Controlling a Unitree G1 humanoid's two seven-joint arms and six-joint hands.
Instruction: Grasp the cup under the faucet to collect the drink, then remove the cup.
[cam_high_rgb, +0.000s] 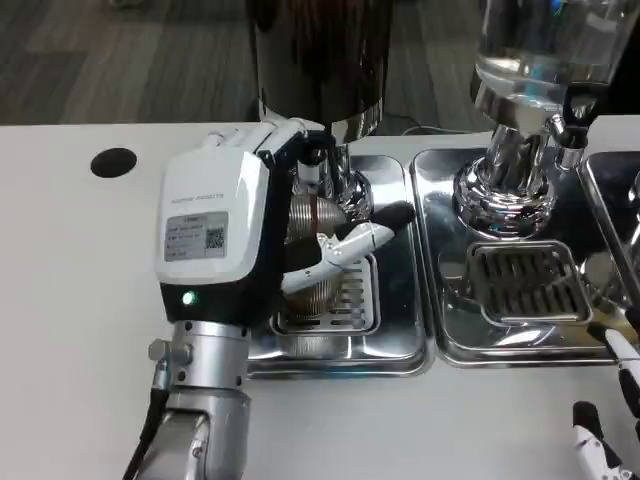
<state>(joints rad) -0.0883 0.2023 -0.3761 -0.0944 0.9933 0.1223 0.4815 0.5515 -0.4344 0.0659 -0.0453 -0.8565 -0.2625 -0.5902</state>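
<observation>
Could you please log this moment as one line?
left hand: holds ribbed metal cup | cup: under dark dispenser's faucet | right hand: idle

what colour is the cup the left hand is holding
Metallic silver, ribbed; the cup shows in the head view inside the left hand.

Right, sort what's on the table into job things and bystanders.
Job:
- cup, gripped by the left hand
- dark dispenser with its faucet above the cup
- drip tray under the cup

Bystanders:
- clear dispenser and its tray
- right hand, holding nothing
- black hole in the table
</observation>
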